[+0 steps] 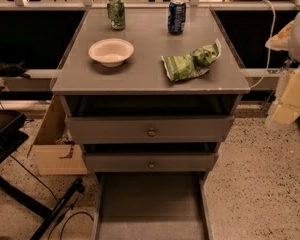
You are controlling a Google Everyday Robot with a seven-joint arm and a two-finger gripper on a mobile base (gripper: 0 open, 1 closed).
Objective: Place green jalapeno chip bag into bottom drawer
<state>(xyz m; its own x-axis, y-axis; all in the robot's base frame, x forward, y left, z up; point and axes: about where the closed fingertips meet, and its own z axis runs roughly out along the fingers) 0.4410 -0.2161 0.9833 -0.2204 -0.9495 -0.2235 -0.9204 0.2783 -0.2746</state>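
Grey cabinet top [145,71] with green jalapeno chip bag [190,62]; gripper [289,98] far right.

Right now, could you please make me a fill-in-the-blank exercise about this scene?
The green jalapeno chip bag lies on the ____ of the cabinet.
The bottom drawer is ____, not shut.
The gripper is at the view's ____ edge, away from the bag.
The can nearest the bag is ____.
Answers: top; open; right; blue
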